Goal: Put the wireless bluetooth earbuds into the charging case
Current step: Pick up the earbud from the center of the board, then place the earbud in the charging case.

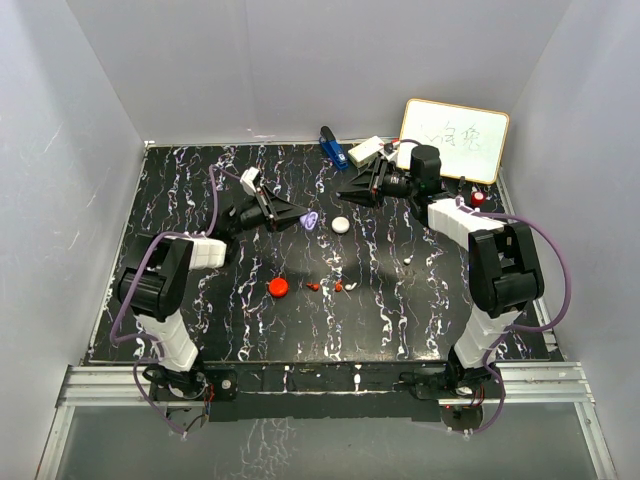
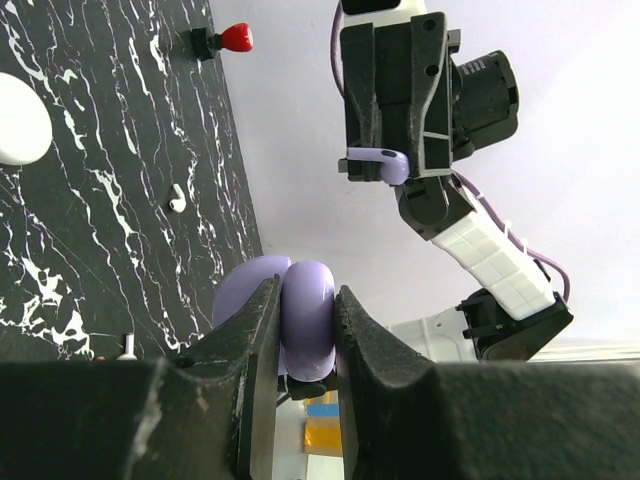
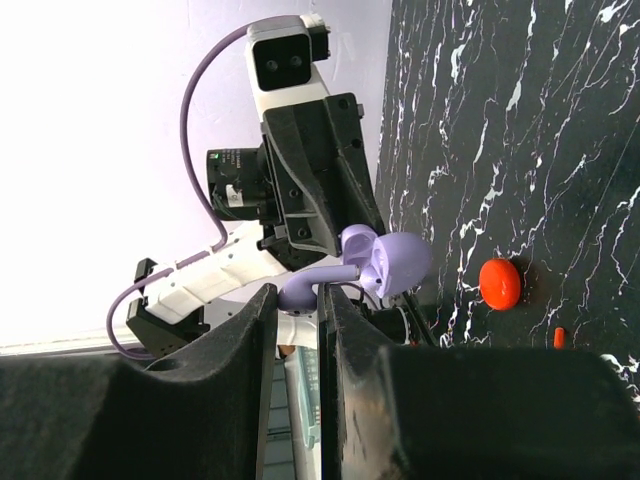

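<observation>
Pre-insertion alignment: left tool [image 2: 305, 292] clamped on purple charging case [image 2: 302, 335], right tool [image 3: 298, 295] clamped on purple earbud [image 2: 378, 166], both raised off the surface [image 1: 400, 300], near but apart; next move likely needs the earbud lined up with the case slot, then pressed in.

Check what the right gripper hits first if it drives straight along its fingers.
Likely the purple charging case clamped in the left gripper. It sits just beyond the purple earbud that the right gripper holds. Depth is unclear, so alignment is a guess.
</observation>
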Robot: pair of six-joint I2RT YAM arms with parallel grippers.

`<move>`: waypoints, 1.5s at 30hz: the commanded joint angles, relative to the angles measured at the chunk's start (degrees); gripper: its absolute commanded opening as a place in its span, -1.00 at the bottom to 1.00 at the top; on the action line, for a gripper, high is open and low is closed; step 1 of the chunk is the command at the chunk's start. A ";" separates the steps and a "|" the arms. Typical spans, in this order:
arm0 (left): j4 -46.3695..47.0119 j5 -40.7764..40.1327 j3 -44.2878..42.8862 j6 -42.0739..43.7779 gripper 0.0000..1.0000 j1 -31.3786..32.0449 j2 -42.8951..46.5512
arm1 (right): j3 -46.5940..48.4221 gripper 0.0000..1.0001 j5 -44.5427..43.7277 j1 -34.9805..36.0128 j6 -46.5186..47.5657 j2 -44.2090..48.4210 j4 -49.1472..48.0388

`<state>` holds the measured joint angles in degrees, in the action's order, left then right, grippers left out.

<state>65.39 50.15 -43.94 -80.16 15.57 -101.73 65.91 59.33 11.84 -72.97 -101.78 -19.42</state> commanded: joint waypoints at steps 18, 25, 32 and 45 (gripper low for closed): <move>7.02 -4.10 -7.74 -1.49 -1.00 4.21 -6.26 | -2.27 -1.00 1.62 -0.17 -3.05 1.55 -8.97; 8.28 -4.27 -9.67 -2.16 -1.00 4.83 -7.87 | -2.92 -1.00 1.59 0.37 -3.06 1.61 -9.25; 7.27 -4.60 -11.22 -2.09 -1.00 5.43 -8.94 | -3.33 -1.00 1.62 0.82 -3.32 1.67 -9.93; 7.61 -5.55 -12.65 -2.95 -1.00 6.05 -9.71 | -4.77 -1.00 1.84 1.34 -3.32 1.66 -11.00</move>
<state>70.30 45.17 -54.50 -83.07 21.19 -112.20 61.69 60.16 12.78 -76.55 -101.75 -26.15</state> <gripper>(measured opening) 0.203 0.180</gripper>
